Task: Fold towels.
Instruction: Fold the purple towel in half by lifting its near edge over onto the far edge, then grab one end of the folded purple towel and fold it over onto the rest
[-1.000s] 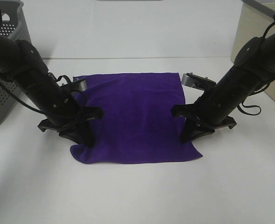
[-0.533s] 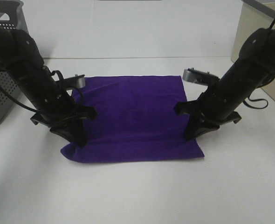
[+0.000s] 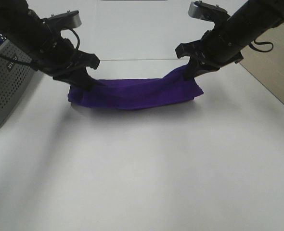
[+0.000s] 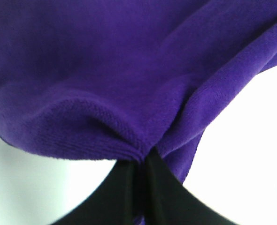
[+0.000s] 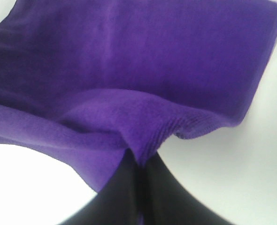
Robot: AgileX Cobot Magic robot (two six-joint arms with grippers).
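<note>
The deep purple towel (image 3: 135, 92) hangs between my two grippers as a sagging band above the white table, its lower part folded on the surface. My left gripper (image 3: 85, 79) is shut on the towel's left corner; the left wrist view shows the cloth (image 4: 129, 93) pinched between the black fingers (image 4: 129, 187). My right gripper (image 3: 189, 72) is shut on the right corner; the right wrist view shows the hem (image 5: 143, 122) clamped the same way. The white tag is not visible.
A grey perforated basket (image 3: 7, 86) stands at the left edge, close to my left arm. A beige box (image 3: 277, 67) sits at the right edge behind my right arm. The white table (image 3: 142, 168) stretches to the front.
Both grippers have lifted the near towel corners and carried them up and toward the back. The flat spread towel is now doubled over into a narrow band.
</note>
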